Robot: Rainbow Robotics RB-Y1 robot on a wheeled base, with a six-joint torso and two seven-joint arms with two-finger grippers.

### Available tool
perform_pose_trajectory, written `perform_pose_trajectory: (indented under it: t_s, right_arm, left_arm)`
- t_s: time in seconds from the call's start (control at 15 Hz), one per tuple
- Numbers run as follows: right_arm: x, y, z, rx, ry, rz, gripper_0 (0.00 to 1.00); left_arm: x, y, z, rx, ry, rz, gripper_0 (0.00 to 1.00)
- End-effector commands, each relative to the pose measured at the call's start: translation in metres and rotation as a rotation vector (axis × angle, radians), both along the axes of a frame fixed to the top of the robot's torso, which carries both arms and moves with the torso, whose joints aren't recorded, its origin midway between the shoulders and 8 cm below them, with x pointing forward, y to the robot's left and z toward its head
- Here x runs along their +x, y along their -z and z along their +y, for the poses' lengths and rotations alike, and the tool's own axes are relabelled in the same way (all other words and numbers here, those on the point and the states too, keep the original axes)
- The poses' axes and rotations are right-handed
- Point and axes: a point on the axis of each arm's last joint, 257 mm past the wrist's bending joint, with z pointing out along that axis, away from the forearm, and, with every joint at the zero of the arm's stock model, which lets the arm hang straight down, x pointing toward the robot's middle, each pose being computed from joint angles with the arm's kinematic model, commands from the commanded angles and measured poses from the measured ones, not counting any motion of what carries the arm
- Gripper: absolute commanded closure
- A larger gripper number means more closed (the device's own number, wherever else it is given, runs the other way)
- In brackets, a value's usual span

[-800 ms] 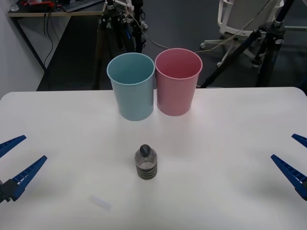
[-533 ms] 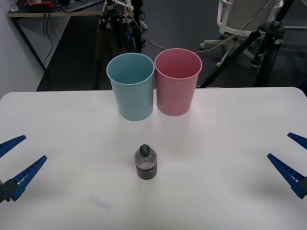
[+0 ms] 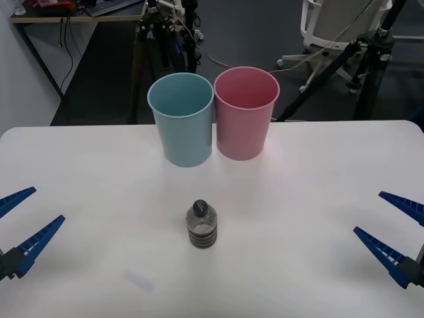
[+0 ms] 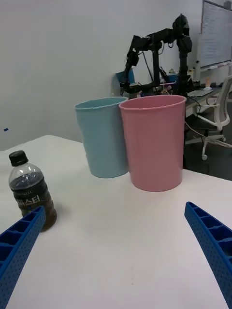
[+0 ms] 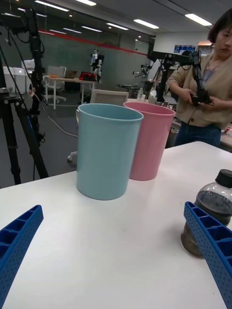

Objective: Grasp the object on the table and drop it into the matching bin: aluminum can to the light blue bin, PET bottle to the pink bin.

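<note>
bottle [image 3: 203, 224]: clear plastic, black cap, dark ribbed lower half; upright at centre of the front frame, slightly below the middle, on the counter [image 3: 298, 179]; nothing touches it. also seen at lower left of the right wrist frame [image 4: 30, 192] and lower right of the left wrist frame [image 5: 209, 211].
blue bin [image 3: 181, 119]: upper centre, upright near the counter's far edge.
pink bin [image 3: 245, 112]: just right of the blue bin, sides touching or nearly so.
left hand [image 3: 18, 224]: lower left edge, blue fingers spread wide, holding nothing, well apart from the bottle.
right hand [image 3: 392, 228]: lower right edge, fingers spread wide, holding nothing, well apart from the bottle.
</note>
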Motion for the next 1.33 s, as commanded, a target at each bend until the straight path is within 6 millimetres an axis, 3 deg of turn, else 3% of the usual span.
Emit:
perform_pose_trajectory:
  t_s: [0.07,0.4,0.67,0.8,1.33]
  right_arm:
    - [-0.014,0.015,0.011,-0.079,-0.016,-0.043,0.00]
    - [-0.034,0.053,0.044,-0.117,-0.073,-0.035,0.00]
    - [-0.030,0.084,0.067,-0.134,-0.117,-0.050,0.00]
    - [-0.031,0.096,0.090,-0.150,-0.155,-0.071,0.00]
    - [-0.018,0.110,0.164,-0.076,-0.168,-0.041,0.00]
  left_arm:
    - [0.000,0.000,0.000,0.000,0.000,0.000,0.00]
    - [0.000,0.000,0.000,0.000,0.000,0.000,0.00]
    - [0.000,0.000,0.000,0.000,0.000,0.000,0.00]
    - [0.000,0.000,0.000,0.000,0.000,0.000,0.00]
    - [0.000,0.000,0.000,0.000,0.000,0.000,0.00]
